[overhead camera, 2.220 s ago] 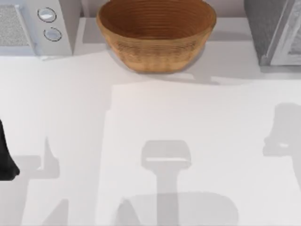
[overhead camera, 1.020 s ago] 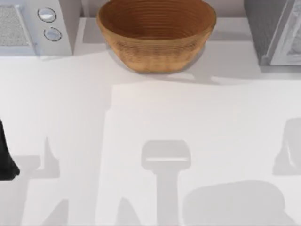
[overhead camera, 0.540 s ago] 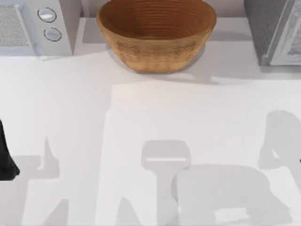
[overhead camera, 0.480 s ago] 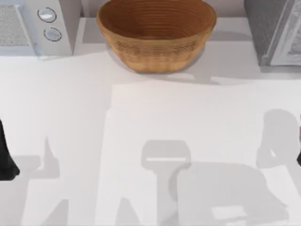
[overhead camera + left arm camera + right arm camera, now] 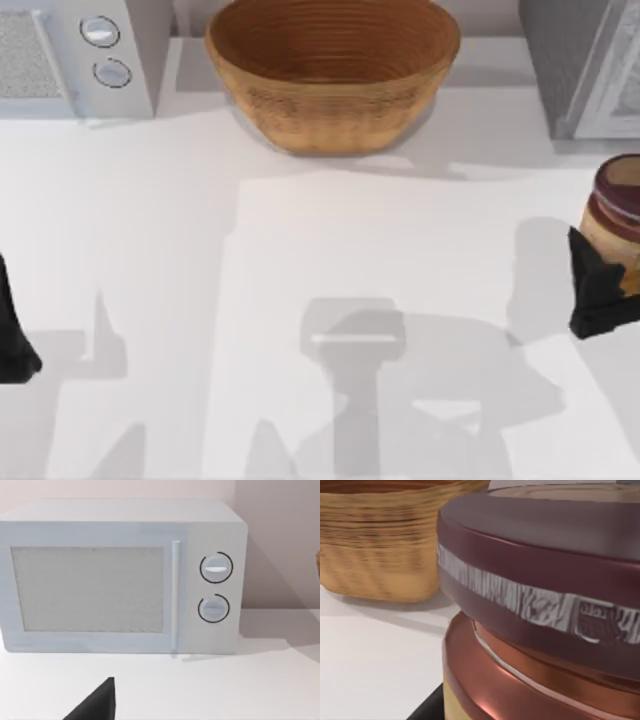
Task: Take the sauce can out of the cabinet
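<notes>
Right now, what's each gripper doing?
Left gripper: parked at the table's left edge, cannot be told.
Right gripper: closed on the sauce can.

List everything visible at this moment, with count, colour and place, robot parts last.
sauce can: one, maroon and tan, at the table's right edge, between the right gripper's fingers.
basket: one, woven brown, back centre of the table.
microwave: one, white, back left corner.
cabinet: one, grey, back right corner.
table: one, white.
right gripper: one, black, right edge, holding the can.
left gripper: one, black, parked at the left edge.
</notes>
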